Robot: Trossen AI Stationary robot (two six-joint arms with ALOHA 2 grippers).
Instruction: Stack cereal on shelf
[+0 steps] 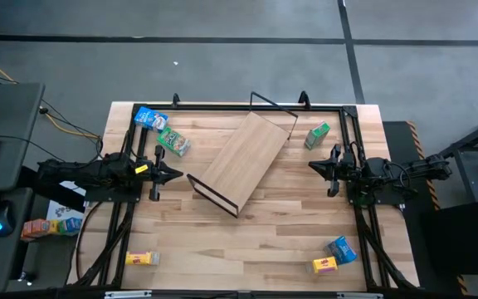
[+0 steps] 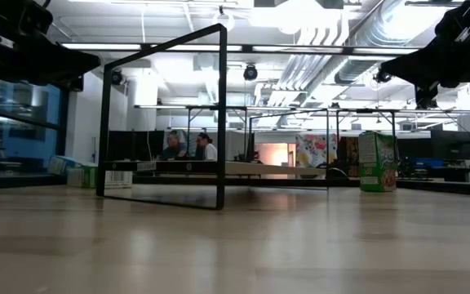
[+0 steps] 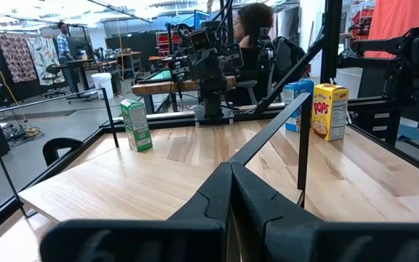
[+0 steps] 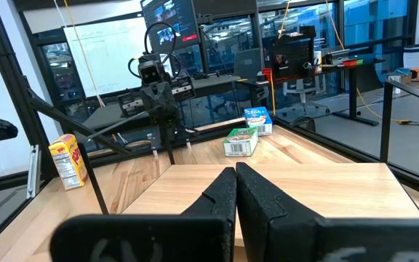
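The shelf [image 1: 243, 159], a light-wood board with black wire frames at its ends, stands slantwise at the table's middle on those frames [image 2: 166, 122]. Several cereal boxes are spread around it. A blue one [image 1: 149, 118] and a green one [image 1: 173, 141] lie at the far left. Another green one [image 1: 317, 134] stands at the far right. A yellow one [image 1: 142, 258] stands at the near left, and a yellow [image 1: 325, 265] and a blue one [image 1: 341, 248] at the near right. My left gripper [image 1: 177, 174] and my right gripper [image 1: 314, 164] hang shut and level on either side of the shelf, holding nothing.
A black rail frame [image 1: 222, 105] runs around the table's edges. A side desk at the left carries a mouse and a keyboard, with more small boxes beside it. People sit in the room beyond the table [image 2: 188, 145]. Bare wood lies along the table's near middle [image 1: 239, 249].
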